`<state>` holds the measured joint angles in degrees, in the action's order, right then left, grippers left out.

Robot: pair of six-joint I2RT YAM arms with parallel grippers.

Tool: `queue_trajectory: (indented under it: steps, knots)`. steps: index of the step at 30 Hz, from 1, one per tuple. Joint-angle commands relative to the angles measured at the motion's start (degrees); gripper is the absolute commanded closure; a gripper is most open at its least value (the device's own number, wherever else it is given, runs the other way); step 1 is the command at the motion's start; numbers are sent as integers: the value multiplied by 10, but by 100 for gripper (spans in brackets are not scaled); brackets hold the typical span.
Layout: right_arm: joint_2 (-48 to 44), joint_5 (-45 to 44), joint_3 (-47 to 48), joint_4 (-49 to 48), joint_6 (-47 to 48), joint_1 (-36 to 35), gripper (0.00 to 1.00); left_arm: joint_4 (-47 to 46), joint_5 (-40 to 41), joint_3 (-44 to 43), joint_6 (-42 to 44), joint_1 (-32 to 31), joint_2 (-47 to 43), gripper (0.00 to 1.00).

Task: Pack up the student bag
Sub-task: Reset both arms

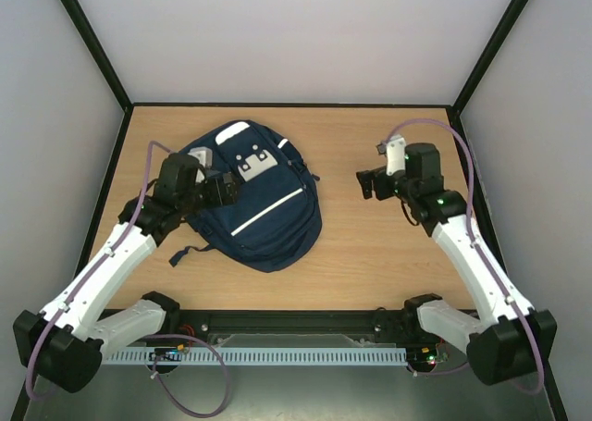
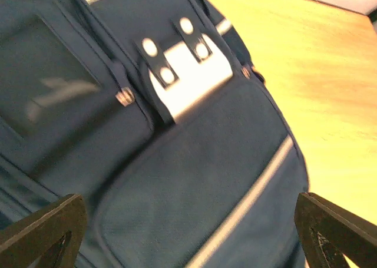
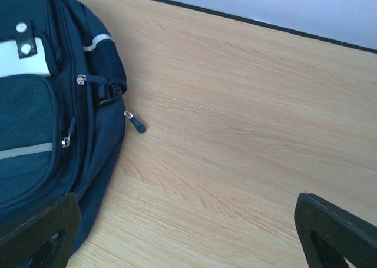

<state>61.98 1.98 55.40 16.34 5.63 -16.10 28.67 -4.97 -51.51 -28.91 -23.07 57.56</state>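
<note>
Student bag [image 1: 259, 204] lies flat on the wooden table [image 1: 370, 264], left of centre. Its top end points to 11 o'clock and its rounded bottom to 5 o'clock. White diagonal stripe [image 1: 268, 213] faces up. White patch [image 2: 194, 73] with dark studded tabs sits near the top. One dark strap [image 1: 190, 252] trails off the bag toward 8 o'clock.

Left gripper [image 1: 227, 188] hangs over the bag's 9 o'clock side. Its fingers [image 2: 41, 232] are spread wide with only bag fabric below them, nothing gripped. I cannot tell whether they touch the fabric.

Right gripper [image 1: 367, 182] sits at 3 o'clock of the bag, apart from it, over wood. Its fingers [image 3: 336, 232] are also spread wide and hold nothing. A zip pull [image 3: 135, 123] lies on the table just beside the bag's edge.

A purple cable [image 1: 435, 125] loops above the right arm.
</note>
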Motion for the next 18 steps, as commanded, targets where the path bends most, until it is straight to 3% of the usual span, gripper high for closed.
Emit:
queue_trajectory:
  steps: [1,3,5,7,12,18]
  knots:
    - [-51,83,-60,-15,-60,56,0,4,151,-30,100,3,-8,1]
    - [-79,144,-99,-40,-82,101,0,-40,213,-1,123,-2,-34,1]
    - [-104,169,-134,-72,-106,143,0,-76,219,37,132,-3,-55,1]
    - [-127,145,-153,-94,-139,164,0,-95,188,66,136,0,-67,1]
    - [-162,75,-161,-106,-212,166,0,-105,208,75,128,1,-95,1]
    - [-150,68,-163,-108,-217,166,0,-113,187,85,127,1,-90,1]
